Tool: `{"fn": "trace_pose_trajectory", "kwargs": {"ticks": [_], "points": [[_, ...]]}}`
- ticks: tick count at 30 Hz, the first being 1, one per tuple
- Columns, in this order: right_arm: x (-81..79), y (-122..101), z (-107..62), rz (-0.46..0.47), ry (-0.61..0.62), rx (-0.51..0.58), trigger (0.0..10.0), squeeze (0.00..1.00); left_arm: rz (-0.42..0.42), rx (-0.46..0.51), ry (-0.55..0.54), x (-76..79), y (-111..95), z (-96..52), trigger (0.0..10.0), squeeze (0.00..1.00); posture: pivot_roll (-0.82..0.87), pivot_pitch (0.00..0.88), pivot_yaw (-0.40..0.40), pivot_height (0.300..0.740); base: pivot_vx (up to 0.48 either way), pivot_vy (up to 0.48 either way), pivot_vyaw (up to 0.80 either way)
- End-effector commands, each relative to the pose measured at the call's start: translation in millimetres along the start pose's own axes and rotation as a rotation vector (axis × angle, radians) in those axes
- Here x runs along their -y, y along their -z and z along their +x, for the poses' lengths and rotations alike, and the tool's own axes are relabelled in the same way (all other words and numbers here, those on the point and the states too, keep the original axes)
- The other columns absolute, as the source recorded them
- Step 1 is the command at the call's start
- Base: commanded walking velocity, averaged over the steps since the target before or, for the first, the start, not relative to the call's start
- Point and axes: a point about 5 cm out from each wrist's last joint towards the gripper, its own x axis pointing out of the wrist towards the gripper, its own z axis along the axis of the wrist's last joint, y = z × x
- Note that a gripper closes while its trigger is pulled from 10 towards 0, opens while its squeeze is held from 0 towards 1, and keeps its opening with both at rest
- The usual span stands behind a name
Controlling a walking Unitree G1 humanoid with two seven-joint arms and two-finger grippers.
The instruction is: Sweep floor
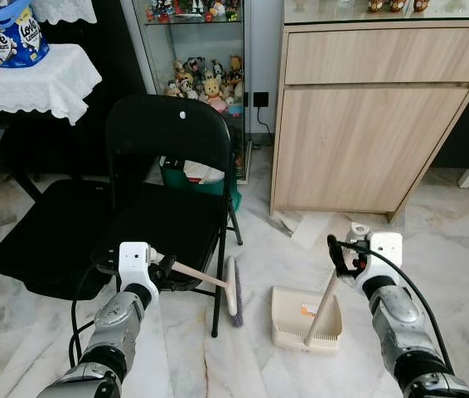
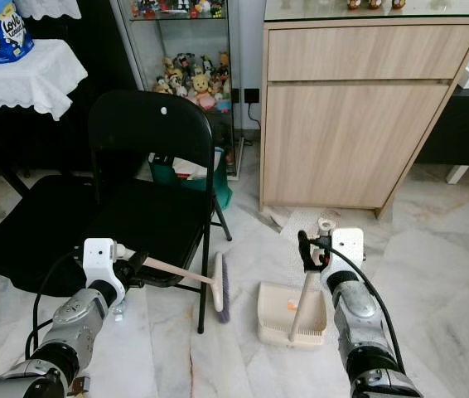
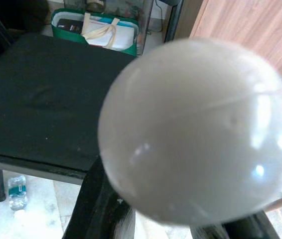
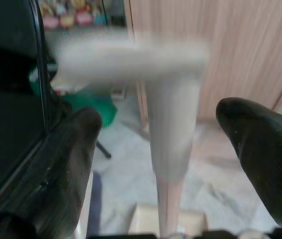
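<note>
A small broom (image 1: 234, 290) with a pale wooden handle and a grey-purple brush head rests its bristles on the marble floor beside the chair's front leg. My left gripper (image 1: 165, 269) is shut on the handle's end, whose white cap (image 3: 196, 129) bulges close in the left wrist view. A cream dustpan (image 1: 294, 322) sits on the floor to the right, with an orange scrap inside. Its long handle (image 4: 173, 144) leans up between the black fingers (image 4: 66, 164) of my right gripper (image 1: 339, 255), which is shut on its top.
A black folding chair (image 1: 168, 149) stands just ahead on the left, with a green bag (image 1: 197, 178) behind it and a black mat (image 1: 44, 232) beside it. A wooden cabinet (image 1: 367, 124) rises ahead on the right. Near the chair leg lies a small water bottle (image 3: 17, 188).
</note>
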Motion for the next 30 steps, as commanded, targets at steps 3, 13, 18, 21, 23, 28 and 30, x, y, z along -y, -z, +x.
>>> {"fn": "trace_pose_trajectory", "kwargs": {"ticks": [3,13,18,21,23,28,30], "points": [[2.2,-6.3,1.0,-0.009,0.017,0.038,10.0,0.00,0.003,-0.024,-0.016,-6.1,2.6,-2.4,10.0,0.00,-0.04,0.083,0.065,0.740,0.000,0.000,0.00],[13.7,-4.7,-1.0,-0.046,0.085,0.019,10.0,0.00,0.003,-0.022,-0.018,-6.3,2.4,-2.4,10.0,0.00,-0.04,0.084,0.066,0.740,0.000,0.000,0.00],[15.5,-6.1,-0.1,-0.051,0.088,0.017,10.0,0.00,0.005,-0.022,-0.017,-6.6,1.9,-2.3,10.0,0.00,-0.04,0.084,0.067,0.740,0.000,0.000,0.00],[16.8,-7.3,0.7,-0.054,0.089,0.016,10.0,0.00,0.006,-0.021,-0.018,-6.8,1.6,-2.2,10.0,0.00,-0.04,0.084,0.067,0.740,0.000,0.000,0.00],[17.4,-7.8,1.4,-0.061,0.086,0.012,10.0,0.00,0.007,-0.022,-0.018,-6.9,1.6,-2.2,10.0,0.00,-0.04,0.084,0.067,0.740,0.000,0.000,0.00],[16.7,-9.6,2.8,-0.074,0.073,0.014,10.0,0.00,0.010,-0.023,-0.021,-8.7,1.9,-3.2,10.0,0.00,-0.03,0.089,0.071,0.740,0.000,0.000,0.00],[17.3,-10.2,3.0,-0.079,0.074,0.014,10.0,0.00,0.013,-0.025,-0.022,-10.0,2.4,-4.1,10.0,0.00,-0.03,0.094,0.072,0.740,0.000,0.000,0.00]]}}
